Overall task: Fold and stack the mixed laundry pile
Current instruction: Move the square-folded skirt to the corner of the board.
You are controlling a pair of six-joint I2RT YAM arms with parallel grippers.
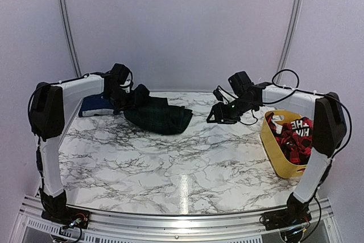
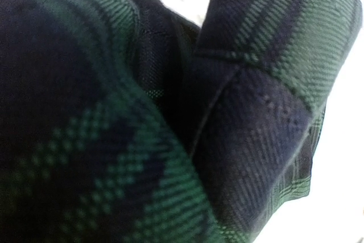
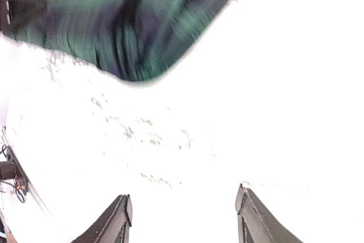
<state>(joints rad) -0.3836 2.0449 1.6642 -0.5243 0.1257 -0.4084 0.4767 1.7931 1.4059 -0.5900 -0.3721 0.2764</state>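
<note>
Top external view: the plaid garment point(image 1: 160, 116) lies bunched at the far left of the marble table point(image 1: 170, 166), apparently the piece now being taken up for folding.
The left gripper point(image 1: 122, 99) is at its left edge (it grips the garment). The right gripper point(image 3: 183, 194) hovers to the right, fingers apart and empty. The next move probably calls for spreading the garment flat.

Wrist views overexposed and blurred; overhead glare streaks the marble table point(image 1: 183, 189).
</note>
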